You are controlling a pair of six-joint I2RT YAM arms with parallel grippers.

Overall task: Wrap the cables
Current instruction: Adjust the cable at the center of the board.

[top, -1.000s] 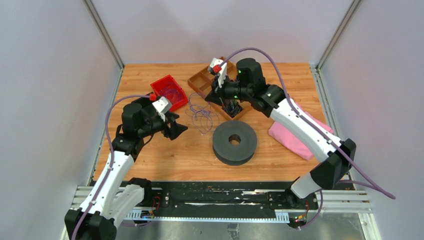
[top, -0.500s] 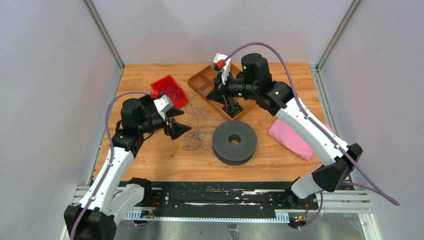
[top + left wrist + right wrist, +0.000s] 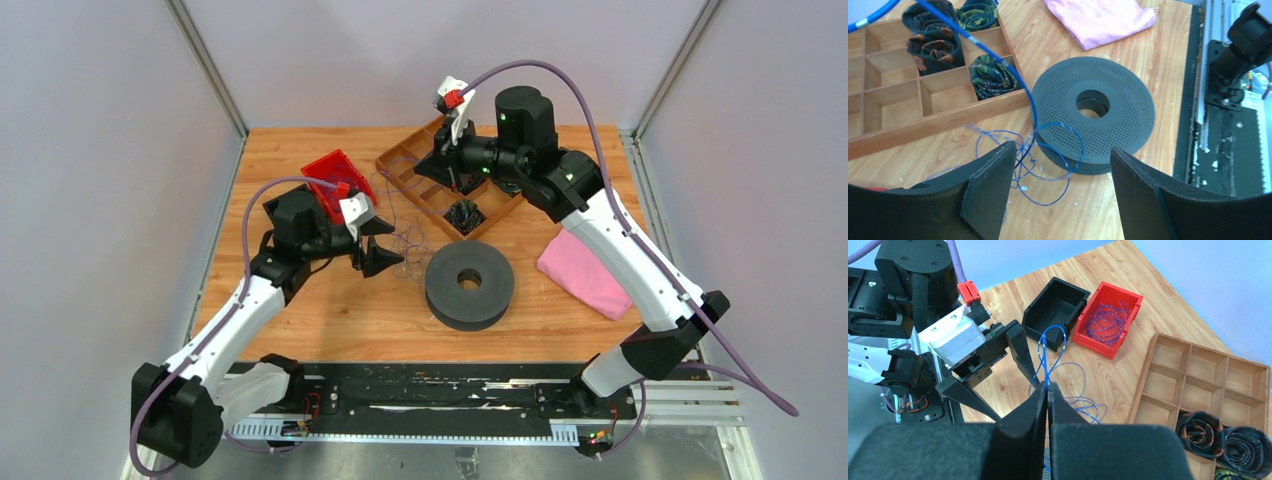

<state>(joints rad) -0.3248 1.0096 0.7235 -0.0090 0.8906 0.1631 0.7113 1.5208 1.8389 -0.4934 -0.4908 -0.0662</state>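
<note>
You have two bins beyond the left gripper (image 3: 1062, 150): one red bin (image 3: 1098, 345) holding a coil of cable (image 3: 1108, 320), and one black bin (image 3: 1055, 302) beside it. The left jaws stand wide apart and grip nothing. The cables (image 3: 1048, 167) lie as one loose tangle on the table (image 3: 340, 310), between and just ahead of those jaws and against the rim of the single grey spool (image 3: 469, 285). You cannot count the strands. One strand climbs from the tangle to the right gripper (image 3: 1048, 387), raised near the one wooden tray (image 3: 923, 135), with its jaws pressed together on that strand. Four dark rolls (image 3: 990, 75) sit in tray compartments. One pink cloth (image 3: 585, 275) lies well off to that gripper's right.
</note>
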